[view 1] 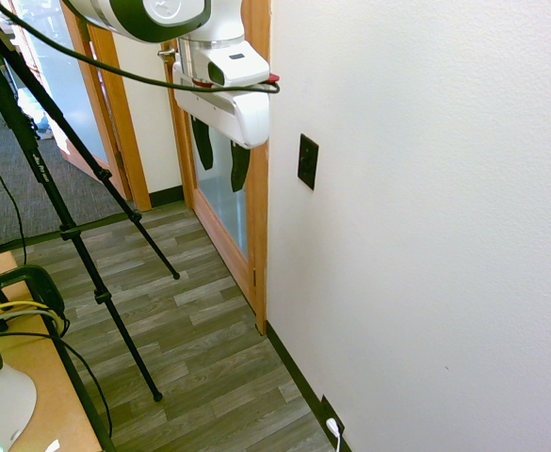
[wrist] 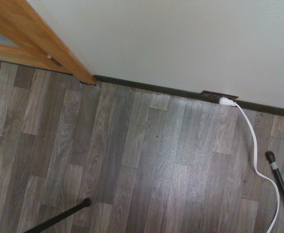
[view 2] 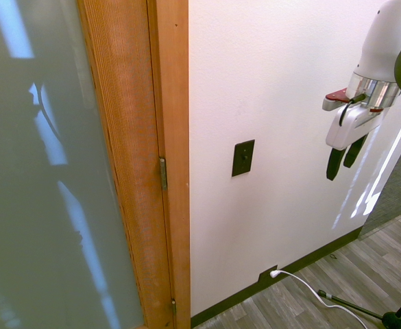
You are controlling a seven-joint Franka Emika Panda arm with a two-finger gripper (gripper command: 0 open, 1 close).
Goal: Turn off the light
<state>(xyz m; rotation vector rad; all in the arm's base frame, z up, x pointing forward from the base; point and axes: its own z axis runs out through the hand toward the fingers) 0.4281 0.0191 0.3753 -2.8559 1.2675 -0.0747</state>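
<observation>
The light switch (view 1: 307,161) is a small black upright plate on the white wall, just right of the wooden door frame; it also shows in the second exterior view (view 2: 242,157). No lamp is in view. My gripper (view 1: 220,155) hangs in the air at about the switch's height, pointing down at the floor and clear of the wall. Its two dark fingers stand apart, open, with nothing between them. From the other side the gripper (view 2: 345,159) sits well to the right of the plate. The wrist view shows floor and baseboard, not the switch.
A wooden door frame (view 1: 256,217) with frosted glass borders the wall. Low on the baseboard a dark outlet plate (wrist: 218,95) holds a white plug (wrist: 226,101) whose cord trails across the grey plank floor. A desk corner (view 1: 40,395) lies at lower left.
</observation>
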